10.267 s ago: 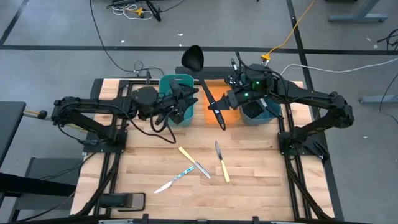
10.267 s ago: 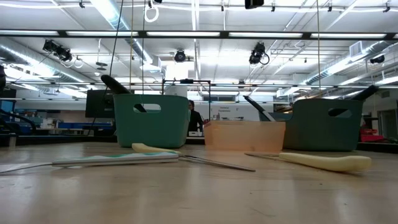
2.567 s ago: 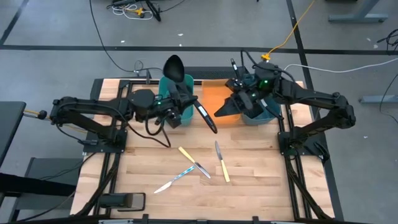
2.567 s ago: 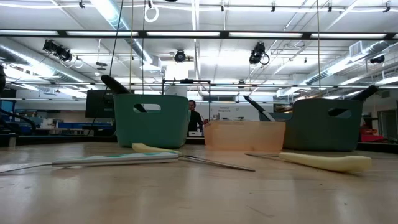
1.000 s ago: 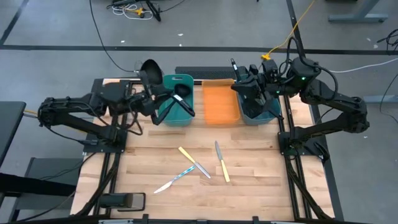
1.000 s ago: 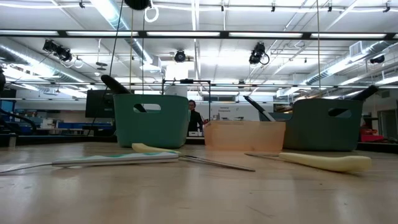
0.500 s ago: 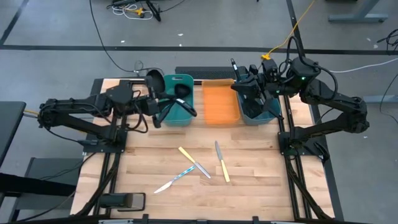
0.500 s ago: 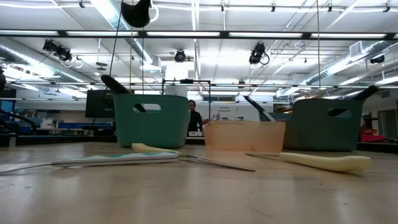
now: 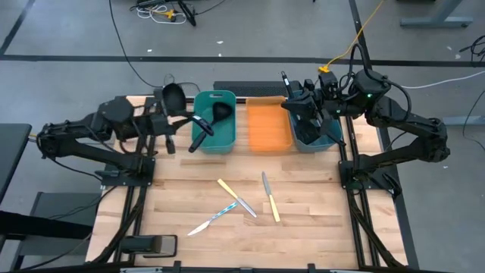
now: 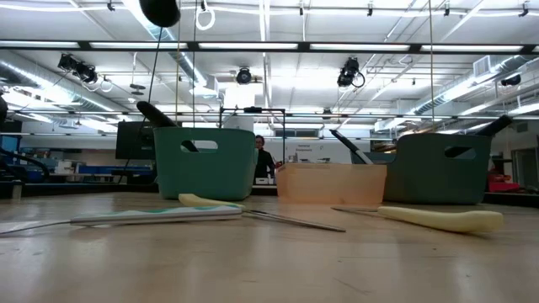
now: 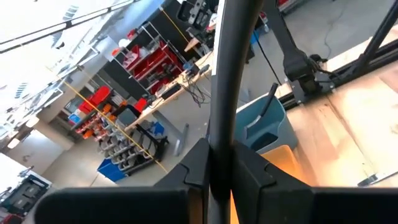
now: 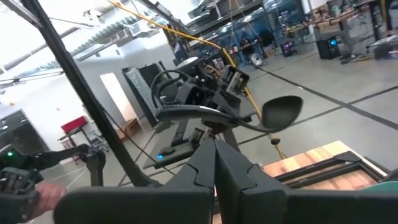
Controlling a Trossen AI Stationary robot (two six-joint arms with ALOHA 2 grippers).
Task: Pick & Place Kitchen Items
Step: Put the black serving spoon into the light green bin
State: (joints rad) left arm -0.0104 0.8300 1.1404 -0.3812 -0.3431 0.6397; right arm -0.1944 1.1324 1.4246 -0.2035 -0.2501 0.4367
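My left gripper [image 9: 180, 123] is near the table's far left, just left of the left teal bin [image 9: 224, 135], shut on a black ladle [image 9: 173, 96]. The ladle's bowl [image 10: 160, 10] is high above the table. Another black ladle [image 9: 220, 112] lies in that bin. My right gripper [image 9: 300, 107] is shut on nothing above the right teal bin [image 9: 317, 141]. Two yellow-handled knives [image 9: 230, 191] [image 9: 272, 207] and a light-blue-handled knife [image 9: 221, 213] lie flat on the wood near the table's middle. My left gripper pinches the ladle's handle [image 11: 221, 140] between its two fingers [image 11: 198, 163], part-way along its length. The fingers are level, point toward the table's right and lie across the handle. The ladle is lifted clear, with its bowl toward the far edge and its free end [image 9: 194, 144] toward the near side.
An orange tray [image 9: 269, 126] stands between the two bins at the far edge. Black utensils [image 9: 297, 91] stick up out of the right bin. A black frame rail [image 9: 235, 86] runs behind the bins. Bare wood [image 9: 303, 227] lies around the knives.
My left gripper has drawn back toward the table's left edge with the ladle and has rolled. The ladle's free end has swung left to over the middle of the left bin. The ladle stays lifted clear.
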